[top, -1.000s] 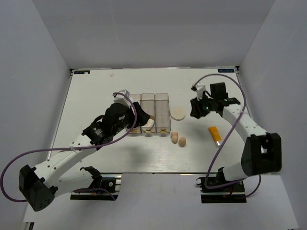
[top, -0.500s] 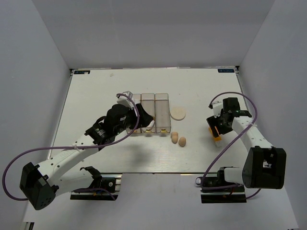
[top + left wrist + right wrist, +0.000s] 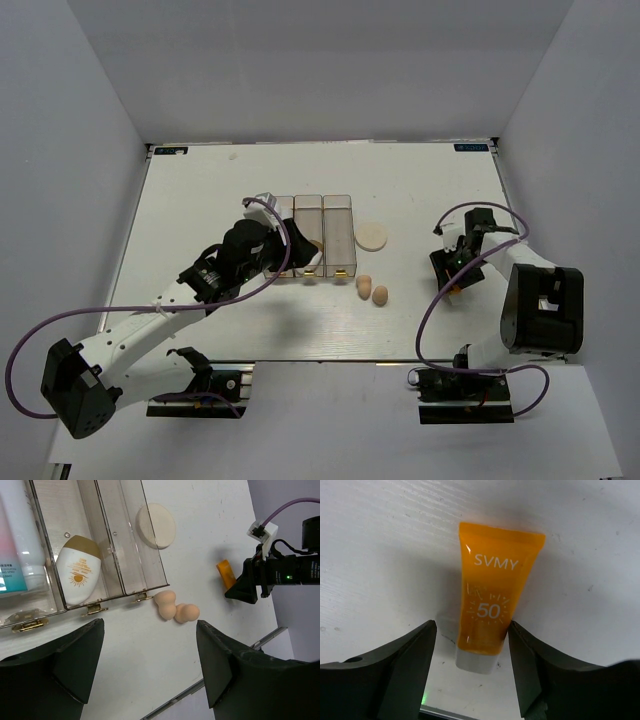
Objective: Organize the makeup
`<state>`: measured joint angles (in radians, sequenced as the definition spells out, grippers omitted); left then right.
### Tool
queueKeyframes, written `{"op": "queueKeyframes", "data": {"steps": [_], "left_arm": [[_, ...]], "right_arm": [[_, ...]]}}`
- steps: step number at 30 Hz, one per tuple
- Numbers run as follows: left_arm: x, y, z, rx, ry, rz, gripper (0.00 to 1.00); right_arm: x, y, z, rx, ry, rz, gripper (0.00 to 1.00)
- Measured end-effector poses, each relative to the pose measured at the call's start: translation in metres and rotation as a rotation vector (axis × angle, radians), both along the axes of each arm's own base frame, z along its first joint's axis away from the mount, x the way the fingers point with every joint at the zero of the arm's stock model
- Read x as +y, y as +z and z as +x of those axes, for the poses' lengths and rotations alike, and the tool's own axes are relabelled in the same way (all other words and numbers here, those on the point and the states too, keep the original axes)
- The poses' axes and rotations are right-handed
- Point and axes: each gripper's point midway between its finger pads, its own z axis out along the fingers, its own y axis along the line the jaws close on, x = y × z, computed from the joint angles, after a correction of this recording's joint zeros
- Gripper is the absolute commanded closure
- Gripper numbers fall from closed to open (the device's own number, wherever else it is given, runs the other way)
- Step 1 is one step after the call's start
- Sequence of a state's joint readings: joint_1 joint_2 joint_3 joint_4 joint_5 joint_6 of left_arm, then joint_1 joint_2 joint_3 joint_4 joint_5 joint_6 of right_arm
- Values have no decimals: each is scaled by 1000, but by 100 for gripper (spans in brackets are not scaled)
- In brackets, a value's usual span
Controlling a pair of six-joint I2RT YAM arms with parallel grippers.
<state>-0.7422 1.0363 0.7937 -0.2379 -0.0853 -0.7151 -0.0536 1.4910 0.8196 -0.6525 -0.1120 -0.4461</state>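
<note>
Orange tube (image 3: 492,595) inside right gripper's (image 3: 471,626) wide gap, seemingly untouched; left gripper (image 3: 150,624) spread, empty.

- The white worktop (image 3: 200,200) fills the middle of the top view.
- On it, three clear bins (image 3: 310,235) stand side by side near centre.
- A cream round puff (image 3: 373,237) lies just right of them.
- Below it, two tan sponges (image 3: 365,285) touch.
- An orange tube (image 3: 492,607) lies flat at the right.

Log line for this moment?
left fingers open, empty, near bins | right fingers open, over orange tube | puff, two sponges loose on table
</note>
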Motion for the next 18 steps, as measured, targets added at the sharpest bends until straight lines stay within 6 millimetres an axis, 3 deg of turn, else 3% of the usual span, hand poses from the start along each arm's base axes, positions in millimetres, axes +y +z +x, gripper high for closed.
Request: {"op": "queueKeyframes", "data": {"steps": [3, 9, 14, 18], "left_arm": [[1, -1, 0, 2, 6, 6, 16], [3, -4, 0, 10, 11, 16, 16], [3, -5, 0, 12, 11, 18, 16], [3, -6, 0, 15, 11, 21, 16]], "right_arm": [[2, -4, 2, -1, -1, 11, 38], [1, -5, 10, -34, 3, 13, 68], [4, -3, 13, -48, 29, 36, 73], [22, 10, 21, -79, 102, 133, 75]]}}
